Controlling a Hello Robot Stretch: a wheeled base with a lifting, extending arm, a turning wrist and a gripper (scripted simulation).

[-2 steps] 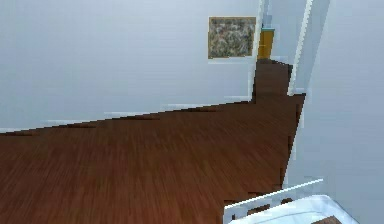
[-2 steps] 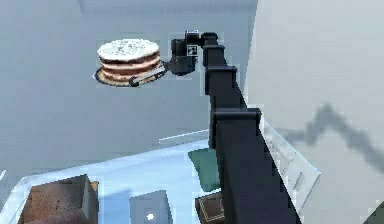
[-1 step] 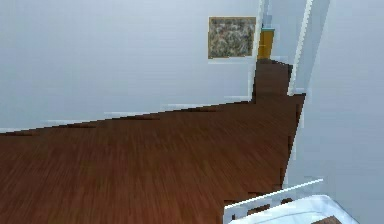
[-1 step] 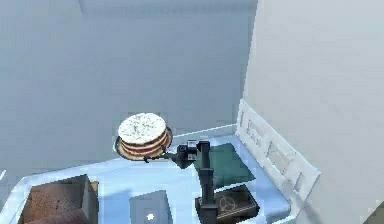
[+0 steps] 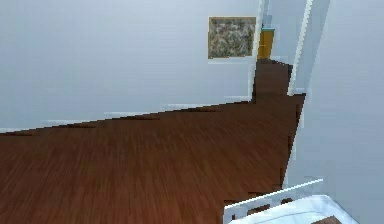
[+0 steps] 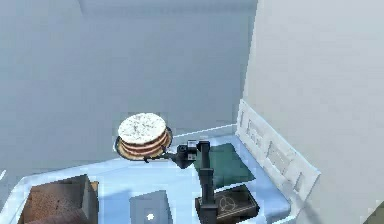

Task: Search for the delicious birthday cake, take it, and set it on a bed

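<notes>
- The end effector [image 6: 174, 153] holds the cake [image 6: 143, 133]: a round, white-topped layer cake on a dark plate that hangs at the finger end, clear of the bed [image 6: 115, 178] below it.
- The relation that matters: the cake sits just to the arm side view's left of the end effector, at the tip of the arm [image 6: 204, 172], above the bed's pale blue cover and nearer its far edge than its near one.
- The cake is round, so no long axis needs lining up; I judge that only keeping the plate level counts.
- On the bed, a green pillow [image 6: 238, 165] lies by the white headboard [image 6: 275, 150]. A grey laptop [image 6: 150, 209] and a brown box [image 6: 60, 200] sit along the near edge.
- The bare cover below the cake looks free, so, as I judge it, a straight descent should suit. The risk is tipping the plate on the soft cover.
- In the forward view, a corner of the bed [image 5: 287, 203] shows at the bottom right, beside dark wooden floor [image 5: 130, 165] and a painting [image 5: 232, 38] on the wall.
</notes>
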